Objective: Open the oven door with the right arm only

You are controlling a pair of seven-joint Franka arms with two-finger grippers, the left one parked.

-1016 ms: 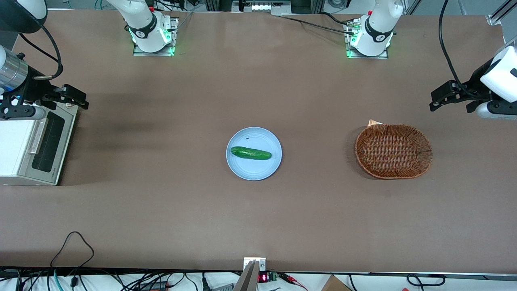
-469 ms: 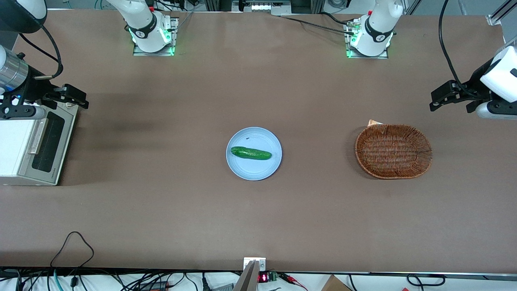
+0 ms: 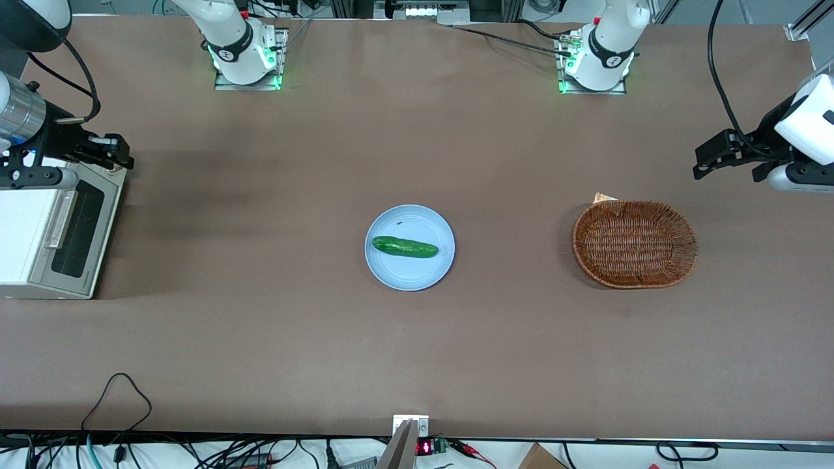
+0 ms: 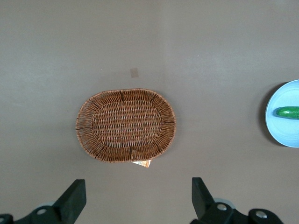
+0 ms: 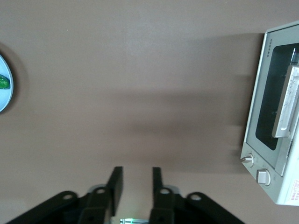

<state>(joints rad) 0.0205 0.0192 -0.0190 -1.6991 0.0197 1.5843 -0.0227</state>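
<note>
The cream-white toaster oven (image 3: 26, 234) stands at the working arm's end of the table. Its oven door (image 3: 78, 229), with dark glass and a silver bar handle (image 3: 57, 219), is closed. My right arm's gripper (image 3: 109, 151) hovers over the oven's corner that is farther from the front camera, above the door's end and apart from the handle. In the right wrist view the gripper (image 5: 137, 170) is open with nothing between its fingers, bare table under it. The oven door (image 5: 267, 109), its handle (image 5: 289, 101) and two knobs show there too.
A blue plate (image 3: 410, 273) with a green cucumber (image 3: 404, 247) sits mid-table. A wicker basket (image 3: 634, 243) lies toward the parked arm's end. Cables hang along the table edge nearest the front camera.
My gripper has drawn back a little toward the working arm's end and slightly farther from the front camera. The oven door has not moved.
</note>
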